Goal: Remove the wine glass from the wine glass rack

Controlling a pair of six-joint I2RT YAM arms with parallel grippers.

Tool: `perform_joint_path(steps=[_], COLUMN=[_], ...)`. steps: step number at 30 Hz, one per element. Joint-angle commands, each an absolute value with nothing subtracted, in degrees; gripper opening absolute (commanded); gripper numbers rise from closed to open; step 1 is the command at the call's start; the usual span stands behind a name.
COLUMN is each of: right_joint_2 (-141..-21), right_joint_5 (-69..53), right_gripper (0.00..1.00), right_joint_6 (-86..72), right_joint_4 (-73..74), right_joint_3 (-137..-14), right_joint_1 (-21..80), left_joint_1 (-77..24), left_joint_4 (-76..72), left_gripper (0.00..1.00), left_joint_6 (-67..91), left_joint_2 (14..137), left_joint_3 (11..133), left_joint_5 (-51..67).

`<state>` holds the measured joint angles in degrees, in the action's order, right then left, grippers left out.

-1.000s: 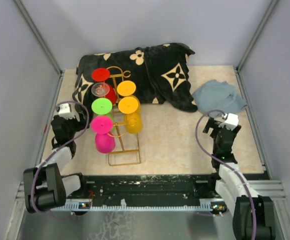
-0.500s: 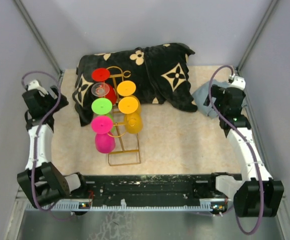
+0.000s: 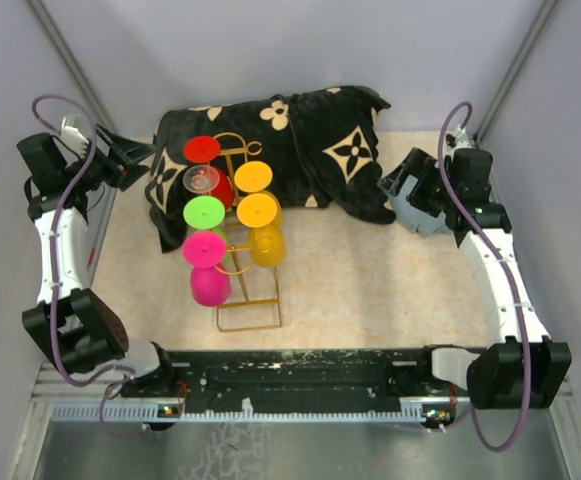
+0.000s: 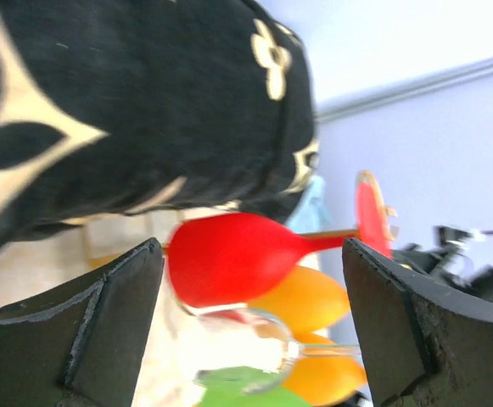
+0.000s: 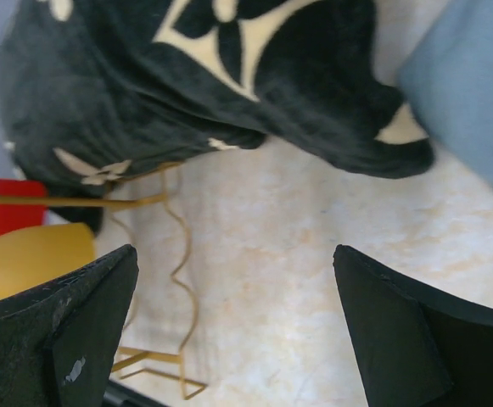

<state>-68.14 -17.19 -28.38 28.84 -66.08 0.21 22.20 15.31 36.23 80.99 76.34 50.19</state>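
Observation:
The gold wire wine glass rack stands on the table left of centre, its far end on the black cloth. Wine glasses hang in two rows: red, clear, green and magenta on the left, two orange ones on the right. My left gripper is open, raised at the far left and facing the red glass and the clear glass. In the left wrist view the gripper is empty. My right gripper is open and empty over the table's right side; in the right wrist view the gripper faces bare table and the black cloth.
A black floral cloth lies bunched across the back of the table. A blue-grey cloth lies at the back right, under my right wrist. Grey walls close in the table on the left, the right and the back.
Both arms have risen from low over the table and moved back. The left gripper now points at the rack's far end, the right is over the blue-grey cloth.

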Motion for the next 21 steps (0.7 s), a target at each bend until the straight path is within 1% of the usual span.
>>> perform_joint_path(steps=[1,7,9,15,18,21], right_joint_2=[-66.7,-67.3,-67.2,-66.9,-67.0,-67.1], right_joint_5=[-28.9,-28.6,-28.7,-28.3,-28.3,-28.1], right_gripper=[0.98,0.98,0.98,0.98,0.98,0.98], right_joint_6=[-37.1,-39.2,-39.6,-38.7,-38.8,-38.9], right_joint_4=[21.4,20.7,20.6,21.6,21.4,21.2], right_joint_3=[-67.8,-69.1,-69.1,-69.3,-69.1,-69.1], right_joint_1=[1.1,3.5,3.6,3.6,3.6,3.6], left_joint_1=[20.6,14.9,14.1,13.8,13.4,13.0], left_joint_4=[4.1,-0.5,-0.3,5.7,6.3,7.7], left_gripper=[0.90,0.85,0.82,0.78,0.75,0.74], left_joint_6=[54.2,63.2,64.5,61.1,60.7,59.6], left_joint_2=[81.6,85.0,86.1,87.2,87.7,88.5], left_joint_3=[78.5,82.8,84.3,84.4,85.1,86.6], left_joint_5=[64.0,65.3,65.9,66.0,66.0,66.0])
